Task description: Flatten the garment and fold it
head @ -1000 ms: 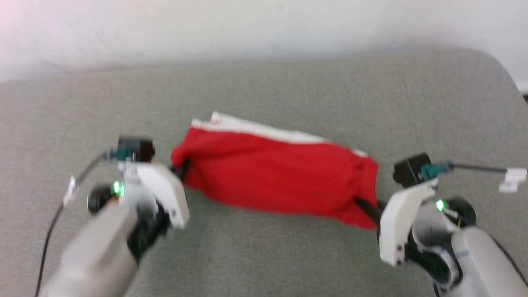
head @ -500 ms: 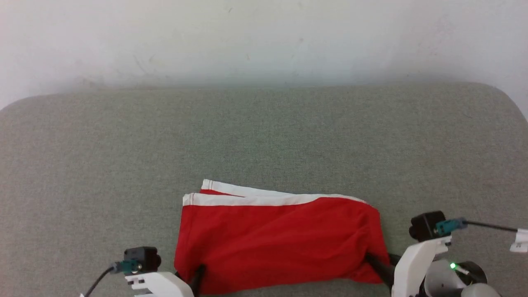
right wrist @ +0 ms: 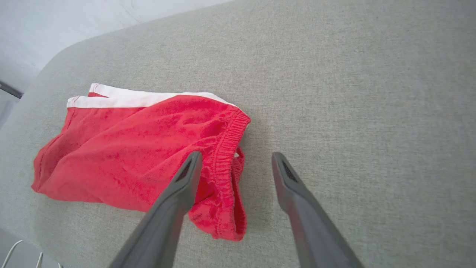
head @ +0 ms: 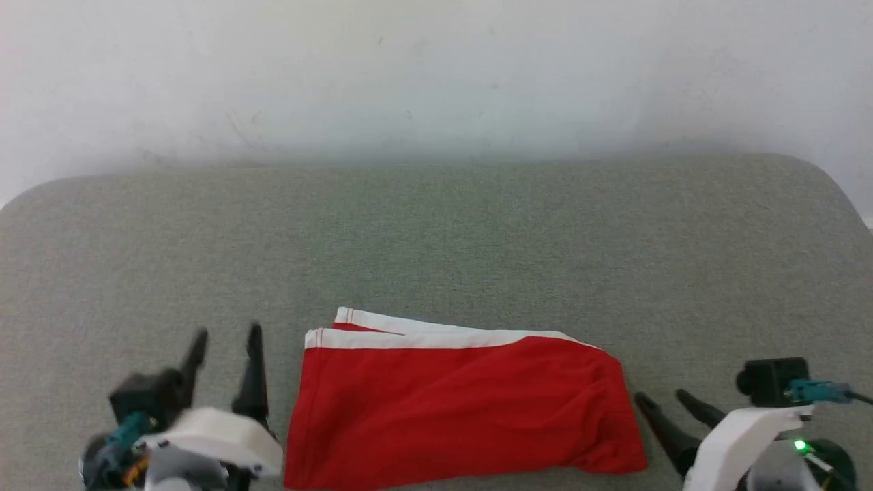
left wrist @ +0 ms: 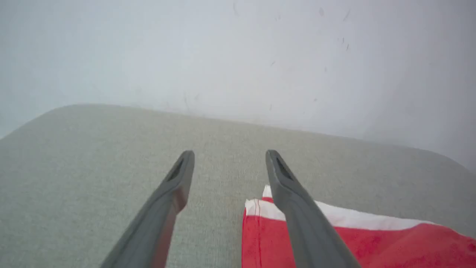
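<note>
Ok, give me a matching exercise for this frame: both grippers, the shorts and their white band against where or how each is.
1 left gripper
2 right gripper
3 shorts
4 white band

A on the grey pad, ungripped
B open, beside the waistband
C along the shorts' far edge
D open, opposite the waistband end

Pairs: 1-D, 2-B, 3-A, 4-C

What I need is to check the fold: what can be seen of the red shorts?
The garment is bright red shorts of thin, lightly wrinkled fabric, folded over, lying flat on the grey padded surface. A white stripe runs along its far edge; the gathered elastic waistband is at the robot's right end. The open left gripper and right gripper flank it, holding nothing.
</note>
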